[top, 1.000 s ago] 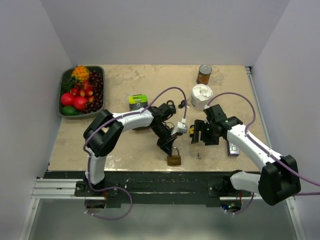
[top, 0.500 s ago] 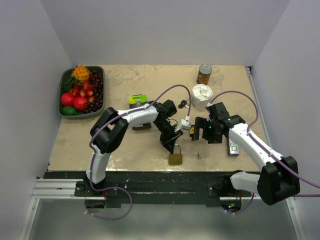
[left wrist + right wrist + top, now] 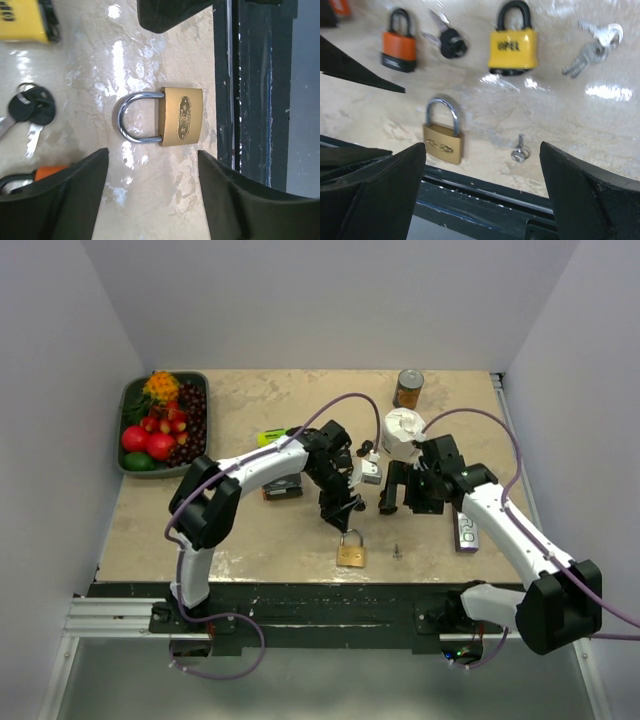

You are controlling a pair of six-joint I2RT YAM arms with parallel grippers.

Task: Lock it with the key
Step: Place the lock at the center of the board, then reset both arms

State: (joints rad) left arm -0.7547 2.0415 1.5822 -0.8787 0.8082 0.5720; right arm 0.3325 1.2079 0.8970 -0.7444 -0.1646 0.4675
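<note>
A brass padlock (image 3: 350,553) (image 3: 182,120) (image 3: 443,143) lies flat near the table's front edge. Both ends of its steel shackle (image 3: 131,120) meet the body. A small silver key (image 3: 397,551) (image 3: 520,151) lies loose just right of it. My left gripper (image 3: 345,512) (image 3: 151,162) hovers just behind the padlock, open and holding nothing. My right gripper (image 3: 398,495) (image 3: 482,150) hangs open and wide above the table, behind the key, also holding nothing.
An orange padlock (image 3: 399,48), a black-headed key (image 3: 451,43) (image 3: 32,107), a yellow padlock (image 3: 514,47) and a silver key bunch (image 3: 594,44) lie farther back. A white roll (image 3: 403,432), a can (image 3: 408,388) and a fruit tray (image 3: 128,430) stand behind.
My left gripper has opened and drawn back from the brass padlock, which stays on the table. The right gripper has opened wider and moved back and up.
</note>
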